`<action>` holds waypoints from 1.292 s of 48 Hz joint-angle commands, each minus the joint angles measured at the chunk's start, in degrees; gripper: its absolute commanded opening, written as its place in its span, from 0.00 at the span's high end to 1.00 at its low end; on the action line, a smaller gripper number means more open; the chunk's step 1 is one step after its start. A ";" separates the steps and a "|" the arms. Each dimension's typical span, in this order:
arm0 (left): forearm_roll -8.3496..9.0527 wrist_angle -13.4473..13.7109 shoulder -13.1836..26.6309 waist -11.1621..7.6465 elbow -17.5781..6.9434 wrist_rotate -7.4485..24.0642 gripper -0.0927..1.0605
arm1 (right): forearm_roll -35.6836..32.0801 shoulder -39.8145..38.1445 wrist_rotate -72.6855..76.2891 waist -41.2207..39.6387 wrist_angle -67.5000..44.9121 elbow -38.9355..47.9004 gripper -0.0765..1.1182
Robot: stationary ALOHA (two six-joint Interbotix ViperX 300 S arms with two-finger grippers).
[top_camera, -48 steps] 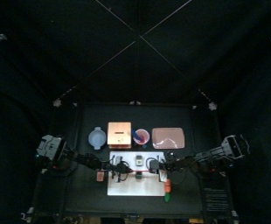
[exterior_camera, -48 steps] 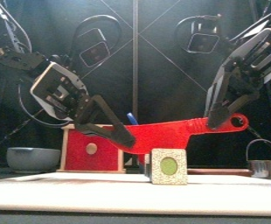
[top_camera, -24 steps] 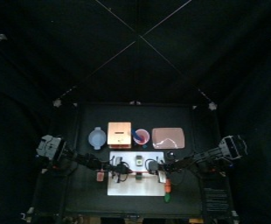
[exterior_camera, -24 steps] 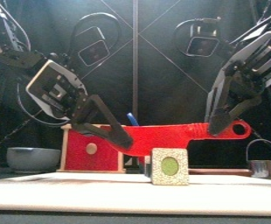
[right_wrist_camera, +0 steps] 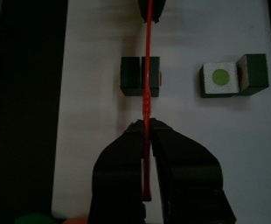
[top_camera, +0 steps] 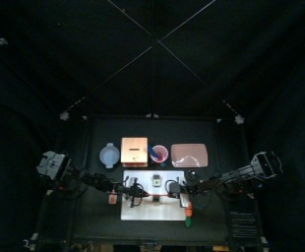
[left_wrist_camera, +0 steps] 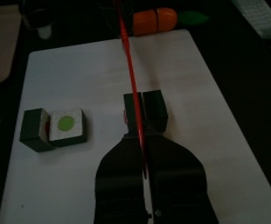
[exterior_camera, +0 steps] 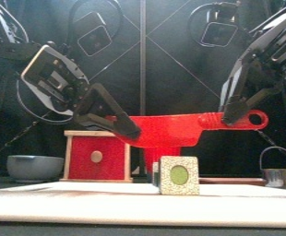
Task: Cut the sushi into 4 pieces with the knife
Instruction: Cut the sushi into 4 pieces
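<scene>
**Knife held at both ends over the sushi**

My left gripper (left_wrist_camera: 142, 144) is pressed tight on the blade end of the red knife (exterior_camera: 171, 127). My right gripper (right_wrist_camera: 149, 129) is clamped on the handle end. The knife lies level between them, above the white cutting board (left_wrist_camera: 208, 96).

Under the blade, near the middle of the board, sits the dark green sushi block (right_wrist_camera: 129, 74), and the blade runs across it. I cannot tell if the blade touches it. Two cut pieces stand apart from the block, well inside the board's edges. The pale face with a green middle on one of them is turned up.

Toward the table's back edge stand a wooden box (exterior_camera: 96, 157) with a red drawer front and, left of it, a blue-grey bowl (exterior_camera: 35, 167). An orange toy (left_wrist_camera: 156, 17) lies just past the board's front right corner.
</scene>
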 commanded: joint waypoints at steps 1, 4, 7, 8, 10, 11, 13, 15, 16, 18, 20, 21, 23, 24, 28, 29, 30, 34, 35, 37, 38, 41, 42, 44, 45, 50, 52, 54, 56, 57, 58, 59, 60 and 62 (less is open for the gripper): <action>0.09 0.26 0.62 -0.44 -0.62 0.18 0.87 | 0.26 0.44 -0.09 0.88 0.00 -0.26 0.86; 0.00 0.26 1.23 -0.35 -0.88 0.09 0.87 | 0.26 0.88 -0.09 0.88 0.00 -0.35 0.86; 0.00 0.26 1.67 -0.35 -0.97 0.09 0.87 | 0.26 0.97 -0.09 0.88 0.00 -0.35 0.86; 0.00 0.26 1.67 -0.26 -1.05 0.09 0.87 | 0.26 0.97 -0.09 0.88 0.09 -0.35 0.86; 0.00 0.26 1.58 -0.35 -0.97 0.09 0.87 | 0.26 0.88 -0.09 0.88 0.00 -0.53 0.86; 0.09 0.26 1.41 -0.26 -1.05 0.09 0.87 | 0.26 0.88 -0.09 0.88 0.09 -0.62 0.86; 0.00 0.26 1.14 -0.35 -1.05 0.09 0.87 | 0.26 0.62 -0.09 0.88 0.09 -0.79 0.86; 0.00 0.26 0.79 -0.44 -0.97 0.09 0.87 | 0.26 0.44 -0.09 0.88 0.00 -0.88 0.86; 0.09 0.26 0.70 -0.44 -0.97 0.09 0.87 | 0.35 0.44 -0.09 0.97 0.00 -0.97 0.86; 0.09 0.26 0.70 -0.62 -0.97 0.09 0.87 | 0.26 0.53 -0.09 0.97 0.09 -0.97 0.86; 0.00 0.26 0.79 -0.79 -0.97 0.09 0.87 | 0.26 0.62 -0.09 0.97 0.09 -0.88 0.86; 0.00 0.26 0.88 -0.88 -0.88 0.09 0.87 | 0.26 0.70 -0.09 0.97 0.00 -0.79 0.86; 0.00 0.26 1.14 -0.97 -0.79 0.09 0.87 | 0.35 0.88 -0.09 1.05 0.09 -0.79 0.86; 0.00 0.26 1.23 -0.97 -0.79 0.00 0.87 | 0.35 1.05 -0.09 0.97 0.00 -0.79 0.86; 0.00 0.26 1.76 -0.97 -0.79 0.00 0.87 | 0.44 1.67 -0.09 0.97 0.00 -0.97 0.86; 0.00 0.26 1.93 -0.97 -0.79 0.00 0.87 | 0.44 1.85 -0.09 0.97 0.00 -0.97 0.86; 0.00 0.26 2.11 -0.97 -0.70 -0.09 0.87 | 0.53 2.11 -0.09 0.97 0.00 -1.05 0.86; -0.44 0.35 3.25 -0.97 -0.79 -0.09 0.87 | 0.53 3.25 -0.09 0.88 -0.09 -1.14 0.86; -0.70 0.26 3.60 -0.97 -0.79 -0.09 0.87 | 0.62 3.52 -0.09 0.88 -0.18 -1.23 0.86; -1.32 0.26 4.39 -0.97 -0.97 -0.09 0.87 | 0.79 4.22 -0.09 0.88 -0.44 -1.23 0.86; -1.58 0.26 4.75 -0.97 -0.97 -0.09 0.87 | 0.88 4.57 -0.09 0.79 -0.44 -1.32 0.86; -2.46 0.26 5.54 -0.70 -1.05 -0.09 0.87 | 1.14 5.80 -0.09 0.62 -0.62 -1.58 0.86; -2.90 0.26 5.98 -0.53 -1.05 -0.09 0.87 | 1.23 6.24 -0.09 0.53 -0.62 -1.67 0.86; -3.60 0.26 6.50 -0.53 -1.14 -0.09 0.87 | 1.32 7.29 -0.09 0.53 -0.70 -1.76 0.86; -4.22 0.26 6.94 -0.44 -1.14 -0.09 0.87 | 1.41 7.73 -0.09 0.53 -0.70 -1.76 0.86; -7.03 0.79 8.70 0.35 -1.14 -0.09 0.88 | 1.41 10.20 -0.09 -0.09 -1.14 -1.85 0.86; -8.00 1.23 9.23 0.62 -1.23 0.00 0.88 | 1.41 10.72 -0.09 -0.26 -1.05 -1.85 0.86; -8.79 1.76 9.76 0.79 -1.23 0.09 0.88 | 1.49 11.16 -0.09 -0.53 -1.05 -1.85 0.86; -9.14 1.93 9.93 0.88 -1.23 0.09 0.88 | 1.67 11.34 -0.09 -0.62 -1.05 -1.85 0.86; -9.14 1.93 9.93 0.97 -1.32 0.09 0.88 | 1.67 11.25 -0.09 -0.70 -1.14 -1.85 0.86; -9.23 2.02 9.84 1.05 -1.32 0.09 0.88 | 1.76 11.16 -0.09 -0.70 -1.05 -1.85 0.86; -9.23 2.11 9.58 1.05 -1.32 0.09 0.88 | 1.76 10.99 -0.18 -0.62 -1.05 -1.85 0.86; -9.14 2.11 9.40 1.05 -1.32 0.18 0.88 | 1.76 10.90 -0.18 -0.62 -1.05 -1.85 0.86; -9.14 2.11 9.05 1.05 -1.41 0.18 0.88 | 1.67 10.46 -0.18 -0.62 -1.05 -1.85 0.86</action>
